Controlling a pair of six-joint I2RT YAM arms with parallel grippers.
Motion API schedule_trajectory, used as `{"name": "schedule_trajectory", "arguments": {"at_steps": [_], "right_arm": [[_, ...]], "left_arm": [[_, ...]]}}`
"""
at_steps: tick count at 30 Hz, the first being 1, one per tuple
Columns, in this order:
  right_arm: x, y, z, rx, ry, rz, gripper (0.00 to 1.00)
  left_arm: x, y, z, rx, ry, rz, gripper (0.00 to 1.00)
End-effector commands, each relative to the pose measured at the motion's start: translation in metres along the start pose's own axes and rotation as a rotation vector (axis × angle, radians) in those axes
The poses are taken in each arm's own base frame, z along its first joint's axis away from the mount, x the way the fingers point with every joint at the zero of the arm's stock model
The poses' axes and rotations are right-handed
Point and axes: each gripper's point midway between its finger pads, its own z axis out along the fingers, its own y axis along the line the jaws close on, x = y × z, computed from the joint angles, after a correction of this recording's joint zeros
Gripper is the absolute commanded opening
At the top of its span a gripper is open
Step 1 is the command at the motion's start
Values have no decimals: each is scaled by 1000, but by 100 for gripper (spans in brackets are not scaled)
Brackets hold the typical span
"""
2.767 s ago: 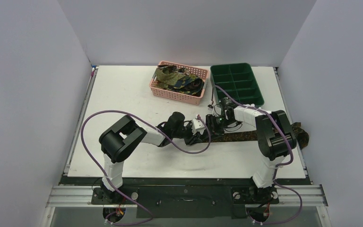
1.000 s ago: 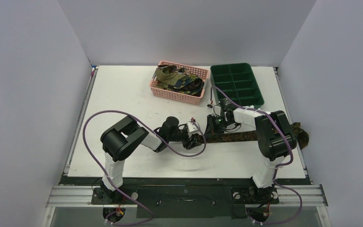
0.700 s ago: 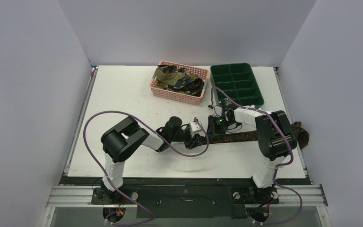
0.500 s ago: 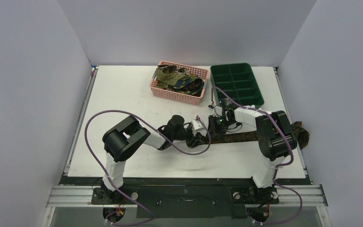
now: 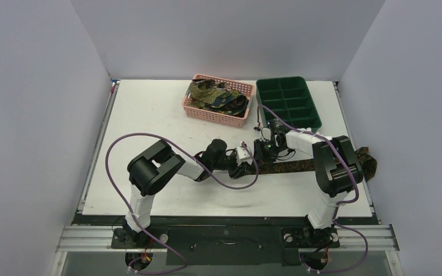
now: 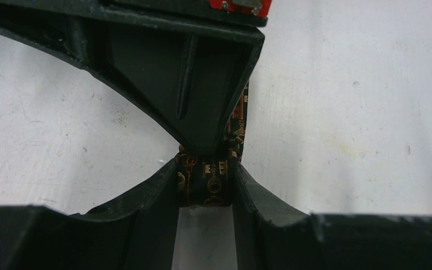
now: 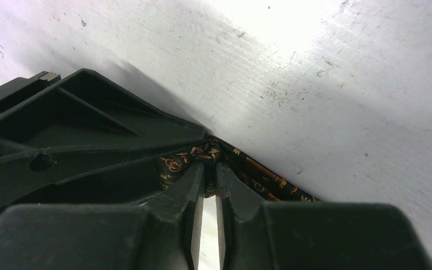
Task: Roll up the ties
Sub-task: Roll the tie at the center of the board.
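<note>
Where it lies flat, the tie (image 5: pixel 292 166) looks dark, gold-patterned.

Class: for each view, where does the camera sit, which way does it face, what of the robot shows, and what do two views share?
Top external: above, behind the bases, looking down on the table; both arms show.
Left wrist: on the left arm, facing the tie and right tool; own fingers show.
Right wrist: on the right arm, facing the tie and left tool; own fingers show.
Shared: both wrist views show the tie's end.
</note>
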Motion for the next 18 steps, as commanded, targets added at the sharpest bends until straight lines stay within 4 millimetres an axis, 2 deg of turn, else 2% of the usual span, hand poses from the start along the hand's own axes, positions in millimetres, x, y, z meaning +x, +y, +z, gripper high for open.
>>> {"name": "schedule_trajectory", "arguments": {"at_steps": [1, 4, 6, 12, 18], "right_arm": [[-3, 10, -12, -4, -13, -40, 14], [-9, 23, -26, -47, -28, -29, 30], [-10, 31, -31, -77, -29, -14, 34], [-8, 50, -29, -142, -20, 16, 40], [-4, 42, -12, -105, 16, 25, 38]], "left_arm": [[75, -9, -25, -38, 276, -45, 17], [83, -10, -32, -43, 332, -44, 16], [84, -8, -34, -53, 350, -42, 15], [83, -6, -35, -57, 366, -35, 15], [81, -5, -34, -56, 368, -29, 15]]}}
